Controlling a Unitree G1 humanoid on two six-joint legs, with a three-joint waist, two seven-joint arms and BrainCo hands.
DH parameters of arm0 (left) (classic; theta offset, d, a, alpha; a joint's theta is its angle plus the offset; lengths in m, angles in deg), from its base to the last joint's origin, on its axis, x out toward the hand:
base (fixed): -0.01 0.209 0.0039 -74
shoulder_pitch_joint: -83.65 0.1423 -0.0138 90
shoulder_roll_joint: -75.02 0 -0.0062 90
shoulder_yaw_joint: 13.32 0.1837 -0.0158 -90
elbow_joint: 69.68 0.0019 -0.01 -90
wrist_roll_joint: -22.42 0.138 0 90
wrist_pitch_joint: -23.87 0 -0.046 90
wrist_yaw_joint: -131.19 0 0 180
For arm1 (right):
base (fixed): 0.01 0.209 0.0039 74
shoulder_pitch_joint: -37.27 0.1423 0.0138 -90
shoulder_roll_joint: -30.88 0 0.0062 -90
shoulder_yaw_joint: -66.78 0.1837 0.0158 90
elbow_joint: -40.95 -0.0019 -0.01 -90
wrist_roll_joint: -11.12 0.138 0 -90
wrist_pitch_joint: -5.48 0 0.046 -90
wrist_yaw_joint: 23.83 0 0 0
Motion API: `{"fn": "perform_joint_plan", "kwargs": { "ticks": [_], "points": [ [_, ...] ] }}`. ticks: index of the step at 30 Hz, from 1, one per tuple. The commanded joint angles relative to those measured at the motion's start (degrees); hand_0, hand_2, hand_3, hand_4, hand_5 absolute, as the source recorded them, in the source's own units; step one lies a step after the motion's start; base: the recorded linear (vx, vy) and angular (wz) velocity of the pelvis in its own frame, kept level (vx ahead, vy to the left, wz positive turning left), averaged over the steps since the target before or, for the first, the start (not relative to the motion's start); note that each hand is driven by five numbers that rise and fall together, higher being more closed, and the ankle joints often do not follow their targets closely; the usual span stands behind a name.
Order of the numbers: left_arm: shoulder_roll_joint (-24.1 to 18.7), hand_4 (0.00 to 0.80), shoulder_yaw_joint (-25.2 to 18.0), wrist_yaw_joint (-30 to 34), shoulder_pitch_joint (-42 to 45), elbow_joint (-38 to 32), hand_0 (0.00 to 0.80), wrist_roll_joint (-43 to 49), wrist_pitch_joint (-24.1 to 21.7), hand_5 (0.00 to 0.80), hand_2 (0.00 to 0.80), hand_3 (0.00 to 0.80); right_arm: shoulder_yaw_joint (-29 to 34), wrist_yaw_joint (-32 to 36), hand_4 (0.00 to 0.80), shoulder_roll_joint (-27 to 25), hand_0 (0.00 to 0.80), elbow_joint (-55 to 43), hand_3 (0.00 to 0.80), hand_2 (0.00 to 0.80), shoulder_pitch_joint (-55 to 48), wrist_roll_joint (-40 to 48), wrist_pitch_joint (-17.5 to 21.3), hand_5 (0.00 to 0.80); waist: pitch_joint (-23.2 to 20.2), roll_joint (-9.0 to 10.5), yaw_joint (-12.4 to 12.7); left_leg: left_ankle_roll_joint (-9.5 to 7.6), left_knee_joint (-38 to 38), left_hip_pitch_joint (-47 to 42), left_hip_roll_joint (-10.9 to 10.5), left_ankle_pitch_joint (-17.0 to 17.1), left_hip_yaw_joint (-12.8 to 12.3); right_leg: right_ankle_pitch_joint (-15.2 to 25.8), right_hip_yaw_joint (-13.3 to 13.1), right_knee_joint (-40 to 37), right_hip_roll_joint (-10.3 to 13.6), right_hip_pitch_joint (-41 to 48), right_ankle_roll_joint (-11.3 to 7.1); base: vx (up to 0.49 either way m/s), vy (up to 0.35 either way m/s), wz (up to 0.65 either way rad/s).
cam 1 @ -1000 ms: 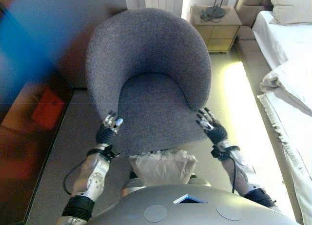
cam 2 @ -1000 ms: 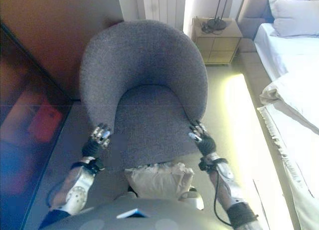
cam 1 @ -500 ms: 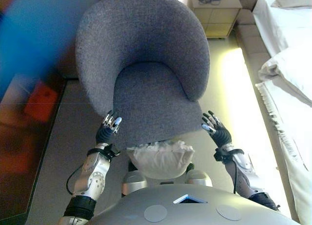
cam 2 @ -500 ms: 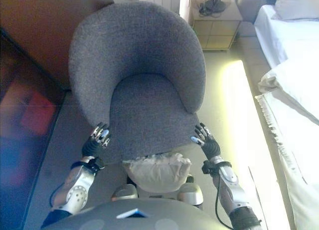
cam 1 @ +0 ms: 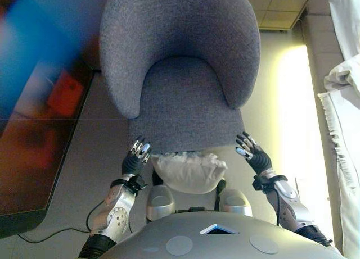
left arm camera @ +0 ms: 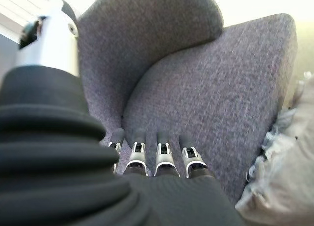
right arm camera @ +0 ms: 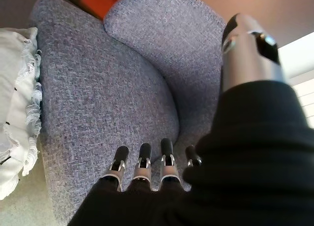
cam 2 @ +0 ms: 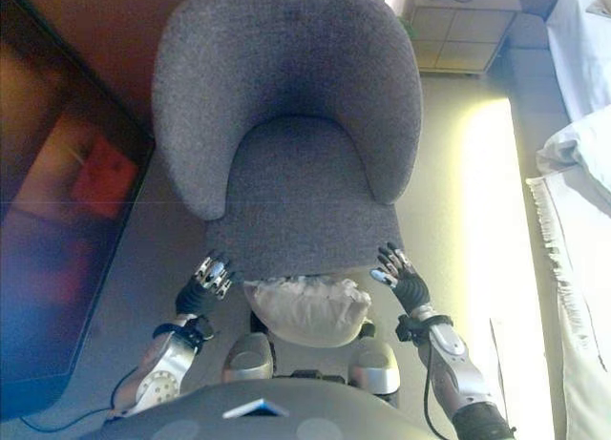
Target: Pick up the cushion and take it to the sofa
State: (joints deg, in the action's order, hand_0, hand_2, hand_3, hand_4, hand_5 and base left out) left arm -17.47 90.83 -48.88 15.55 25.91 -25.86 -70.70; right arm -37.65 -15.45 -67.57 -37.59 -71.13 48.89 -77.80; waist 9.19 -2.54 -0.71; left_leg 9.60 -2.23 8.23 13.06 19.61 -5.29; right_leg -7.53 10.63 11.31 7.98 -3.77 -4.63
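Note:
The cushion (cam 1: 188,170) is white with a fringed edge. It lies between the front edge of the grey armchair (cam 1: 180,62) and my body, below the seat. My left hand (cam 1: 135,159) is open just left of the cushion, by the seat's front left corner, and does not touch it. My right hand (cam 1: 252,153) is open to the cushion's right, by the seat's front right corner. The left wrist view shows straight fingers (left arm camera: 162,160) toward the seat and the cushion (left arm camera: 287,177) beside them. The right wrist view shows the same, with the cushion (right arm camera: 17,103) apart from the fingers (right arm camera: 142,167).
A dark screen (cam 1: 34,118) stands along the left, with a cable (cam 1: 45,233) on the floor by it. A wooden nightstand (cam 1: 278,6) is behind the chair at the right. A bed with white linen (cam 1: 346,101) runs along the right edge.
The view has shifted and the chair now sits farther from me. Both hands have gone from beside the seat to just before its front corners. The cushion stays between them.

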Motion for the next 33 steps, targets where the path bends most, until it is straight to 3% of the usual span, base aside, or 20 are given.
{"fn": "perform_joint_plan", "kwargs": {
  "ticks": [1, 4, 8, 14, 20, 24, 27, 30, 33],
  "points": [
    [-3.22, 0.0, -3.28, 0.53, 1.03, -4.98, 0.0, -1.0, -3.08, 0.0, 0.0, 0.0, -0.03, 1.66, 0.0, 0.63, 0.0, -3.96, 0.0, 0.0, -0.38, 1.69, 3.19, 0.0, -2.1, 4.52, -0.81, -2.21, -15.54, -3.2, 2.0, -4.75, -0.69, 10.68, 0.86, -10.46, -2.31, 4.17, 3.32, 0.073, -0.038, 0.11],
    [-3.63, 0.0, -3.25, 1.06, 1.75, -5.25, 0.0, -1.14, -3.57, 0.0, 0.0, 0.0, -0.56, 1.68, 0.0, 0.52, 0.0, -3.89, 0.0, 0.0, -0.83, 1.86, 3.13, 0.0, -2.56, 4.78, -0.83, -2.11, -17.6, -2.81, 2.12, -4.57, 0.34, 10.76, 0.18, -10.88, -2.17, 4.61, 3.51, 0.082, 0.012, -0.17],
    [-3.86, 0.0, -2.23, 0.81, 1.55, -5.67, 0.0, -2.21, -3.5, 0.0, 0.0, 0.0, -0.95, 1.31, 0.0, 0.43, 0.0, -3.08, 0.0, 0.0, -1.13, 1.85, 2.85, 0.0, -3.02, 4.08, -1.28, -2.71, -17.79, -2.67, 0.41, -5.39, 2.53, 10.82, -2.66, -11.71, -2.8, 4.91, 3.63, 0.093, 0.056, 0.43],
    [-3.97, 0.0, -0.55, 0.59, 1.52, -7.0, 0.0, -2.3, -3.79, 0.0, 0.0, 0.0, -1.02, -0.03, 0.0, -0.4, 0.0, -3.3, 0.0, 0.0, -0.67, 2.0, 3.66, 0.0, -2.19, 2.12, -1.07, -3.77, -7.89, -4.92, -2.79, -8.48, 4.74, 10.56, -4.4, -10.81, -3.13, 3.45, 2.14, 0.024, 0.117, 0.11],
    [-4.16, 0.0, 1.17, 1.13, 1.03, -7.61, 0.0, -1.98, -5.06, 0.0, 0.0, 0.0, -0.78, -0.68, 0.0, -0.88, 0.0, -3.76, 0.0, 0.0, -0.42, 3.07, 4.87, 0.0, -1.51, 1.55, -0.52, -4.35, 2.98, -7.1, -5.68, -12.19, 6.65, 11.03, -5.06, -10.47, -1.98, 2.66, 0.38, -0.017, 0.125, -0.02],
    [-4.98, 0.0, 1.74, 2.28, -1.04, -7.37, 0.0, -1.42, -4.25, 0.0, 0.0, 0.0, -0.78, -1.63, 0.0, -0.65, 0.0, -2.66, 0.0, 0.0, 0.73, 3.17, 5.94, 0.0, -0.33, 1.57, -0.41, -4.05, 2.84, -6.14, -5.82, -12.49, 3.81, 11.07, -3.0, -10.13, -0.34, 3.06, -0.49, -0.053, 0.125, -0.19],
    [-5.41, 0.0, 1.59, 2.27, -1.59, -6.82, 0.0, -0.12, -4.28, 0.0, 0.0, 0.0, -0.88, -2.8, 0.0, -0.26, 0.0, -2.1, 0.0, 0.0, 0.91, 0.94, 5.38, 0.0, -0.3, 1.88, -0.82, -5.04, 1.33, -6.49, -6.97, -14.26, 1.97, 11.78, -2.74, -9.67, 1.27, 2.94, -1.58, 0.038, 0.095, -0.06],
    [-6.2, 0.0, 1.67, 0.42, -3.51, -4.6, 0.0, -0.15, -4.93, 0.0, 0.0, 0.0, -2.16, -8.19, 0.0, -0.29, 0.0, 0.15, 0.0, 0.0, 2.89, -5.86, 5.24, 0.0, 0.56, 2.47, -0.73, -5.89, -1.35, -5.33, -7.57, -15.76, 0.07, 12.89, -2.5, -8.78, 3.07, 1.45, -2.68, -0.026, 0.024, -0.21],
    [-7.31, 0.0, 1.81, -0.92, -6.92, -3.11, 0.0, -0.76, -5.73, 0.0, 0.0, 0.0, -3.47, -12.58, 0.0, -0.44, 0.0, 3.86, 0.0, 0.0, 7.85, -8.69, 5.12, 0.0, 2.94, 2.75, -0.08, -6.26, -3.8, -2.3, -8.14, -16.61, -0.25, 13.98, -2.5, -8.25, 4.16, -1.35, -3.23, -0.172, 0.008, -0.28]
  ]
}}
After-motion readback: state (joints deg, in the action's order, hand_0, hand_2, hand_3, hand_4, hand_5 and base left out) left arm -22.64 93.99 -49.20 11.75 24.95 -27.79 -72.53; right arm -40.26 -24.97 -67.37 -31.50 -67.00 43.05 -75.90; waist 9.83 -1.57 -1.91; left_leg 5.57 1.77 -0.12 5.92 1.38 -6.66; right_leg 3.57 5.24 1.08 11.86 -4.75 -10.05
